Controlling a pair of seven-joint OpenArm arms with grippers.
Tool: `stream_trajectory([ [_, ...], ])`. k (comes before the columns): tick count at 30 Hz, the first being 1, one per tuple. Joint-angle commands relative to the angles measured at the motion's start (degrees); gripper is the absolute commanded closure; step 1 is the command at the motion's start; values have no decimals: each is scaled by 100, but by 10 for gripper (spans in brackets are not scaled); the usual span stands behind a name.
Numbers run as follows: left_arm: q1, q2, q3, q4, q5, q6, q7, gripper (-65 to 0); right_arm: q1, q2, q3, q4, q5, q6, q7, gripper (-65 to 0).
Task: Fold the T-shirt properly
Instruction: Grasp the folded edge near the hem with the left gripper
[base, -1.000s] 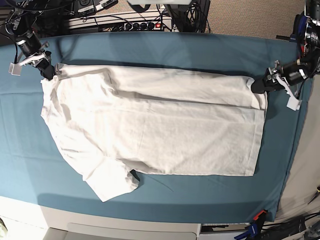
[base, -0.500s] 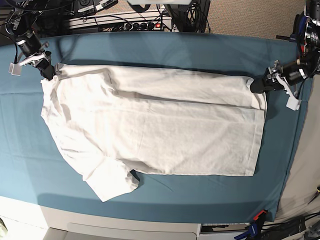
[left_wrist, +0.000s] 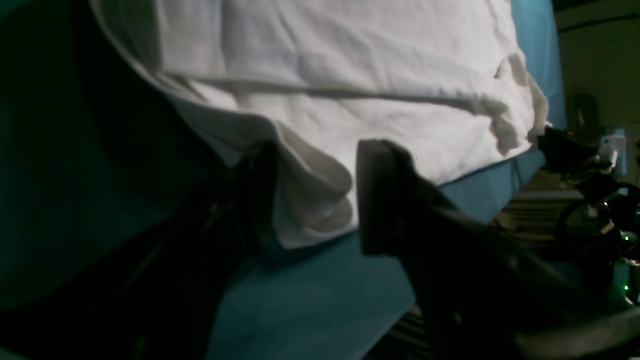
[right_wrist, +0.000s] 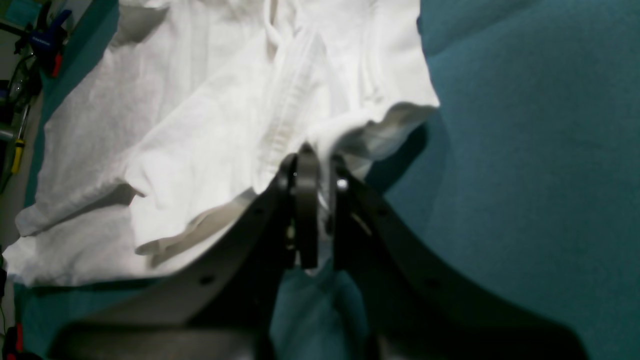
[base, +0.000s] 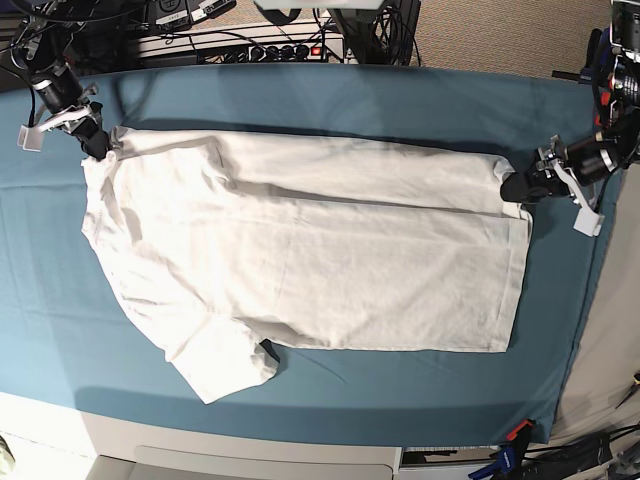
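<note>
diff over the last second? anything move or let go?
The left gripper has shifted a little, still at the T-shirt hem corner. Its fingers stand apart with the corner lying loose between them, so it looks released. The right gripper stays shut on the shoulder corner, unmoved. The shirt's folded layout on the teal cloth is unchanged.

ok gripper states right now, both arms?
Left gripper: open, jaws either side of the T-shirt corner, not clamped.
Right gripper: shut on the T-shirt's edge.
</note>
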Motion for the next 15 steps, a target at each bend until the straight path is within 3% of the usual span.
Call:
stream_trajectory([
  [1, -63, -131, -50, 63, -134, -68, -79, -273, 2, 129, 59, 81, 98, 47, 131, 0],
  [10, -61, -131, -50, 63, -11, -61, 2, -273, 0, 129, 59, 81, 98, 47, 129, 0],
  [15, 2, -129, -50, 61, 192, 109, -48, -273, 0, 129, 59, 81, 98, 47, 129, 0],
])
